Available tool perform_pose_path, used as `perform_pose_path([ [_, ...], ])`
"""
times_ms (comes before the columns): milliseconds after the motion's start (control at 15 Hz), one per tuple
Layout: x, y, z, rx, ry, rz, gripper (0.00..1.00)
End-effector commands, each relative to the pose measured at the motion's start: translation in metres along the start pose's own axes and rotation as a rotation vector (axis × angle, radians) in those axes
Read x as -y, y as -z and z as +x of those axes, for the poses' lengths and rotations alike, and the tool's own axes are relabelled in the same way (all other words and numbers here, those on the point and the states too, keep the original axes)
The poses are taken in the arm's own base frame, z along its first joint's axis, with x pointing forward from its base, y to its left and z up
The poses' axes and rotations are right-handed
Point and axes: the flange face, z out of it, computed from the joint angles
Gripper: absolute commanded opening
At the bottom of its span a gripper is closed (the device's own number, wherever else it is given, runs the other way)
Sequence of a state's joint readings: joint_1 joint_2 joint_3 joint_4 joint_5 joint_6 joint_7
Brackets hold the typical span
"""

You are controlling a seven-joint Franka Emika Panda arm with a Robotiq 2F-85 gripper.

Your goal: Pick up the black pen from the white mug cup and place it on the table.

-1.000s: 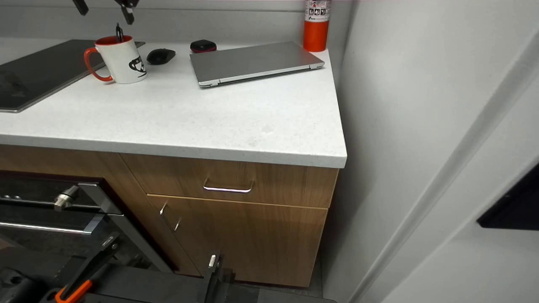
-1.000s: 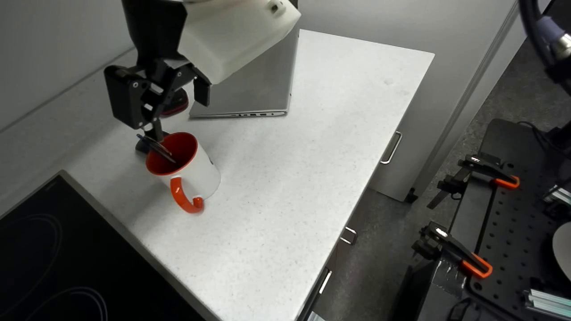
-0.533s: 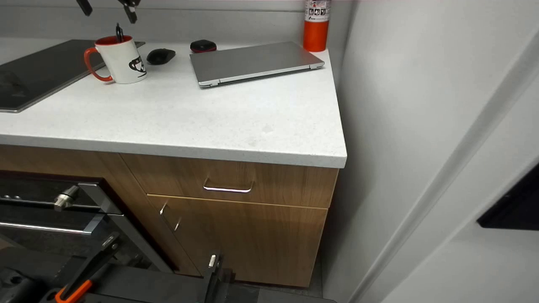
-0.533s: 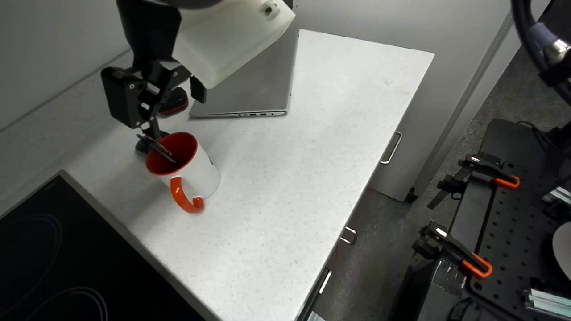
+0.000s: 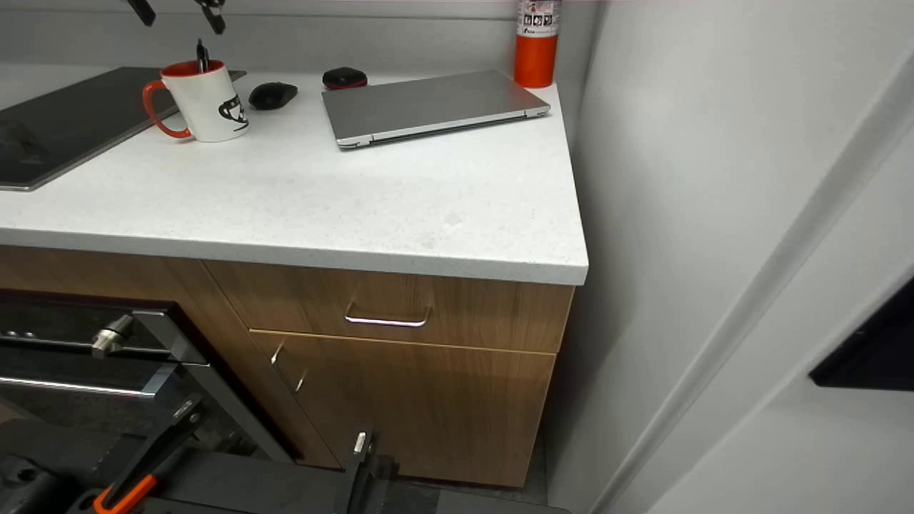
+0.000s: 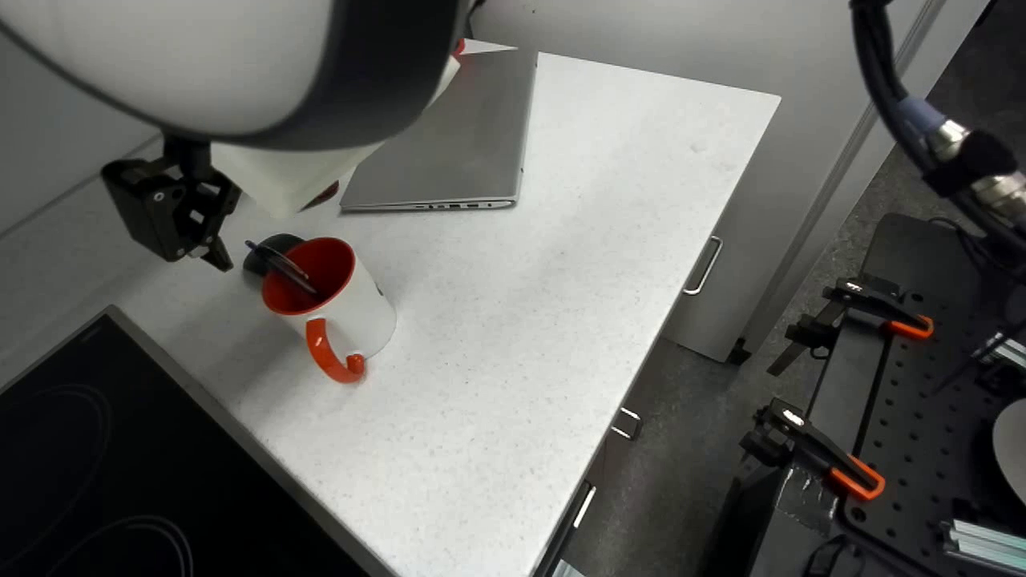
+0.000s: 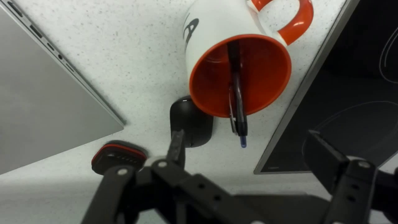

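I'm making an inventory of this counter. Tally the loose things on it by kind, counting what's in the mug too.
White mug cup: 1
Black pen: 1
Closed laptop: 1
Black mouse: 1
Black-and-red item, kind unclear: 1
Red canister: 1
Total: 6

Over the feed I see a wooden cabinet [image 5: 403,410], an oven [image 5: 107,375] beside it, a tall pale panel [image 5: 678,178] on its other side, grey wall [image 5: 428,46] behind it and dark floor [image 6: 689,429] before it; shadow dims the panel nearby.
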State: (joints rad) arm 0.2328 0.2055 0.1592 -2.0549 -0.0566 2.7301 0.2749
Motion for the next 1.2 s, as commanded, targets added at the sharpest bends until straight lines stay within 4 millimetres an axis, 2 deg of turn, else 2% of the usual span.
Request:
perform_pose_path([
  [0,0.009,-0.018,0.012,-0.02,-0.006,-0.02,1.0],
  [400,0.003,-0.041,0.015,-0.005,-0.012,-0.021,1.0],
  [467,0.002,-0.044,0.016,-0.004,-0.014,-0.018,0.97],
  [533,0.002,-0.046,0.016,-0.005,-0.02,-0.015,0.74],
  [667,0.002,-0.046,0.017,-0.007,-0.021,-0.007,0.69],
  [1133,0.003,-0.043,0.017,-0.004,-0.029,0.009,0.13],
])
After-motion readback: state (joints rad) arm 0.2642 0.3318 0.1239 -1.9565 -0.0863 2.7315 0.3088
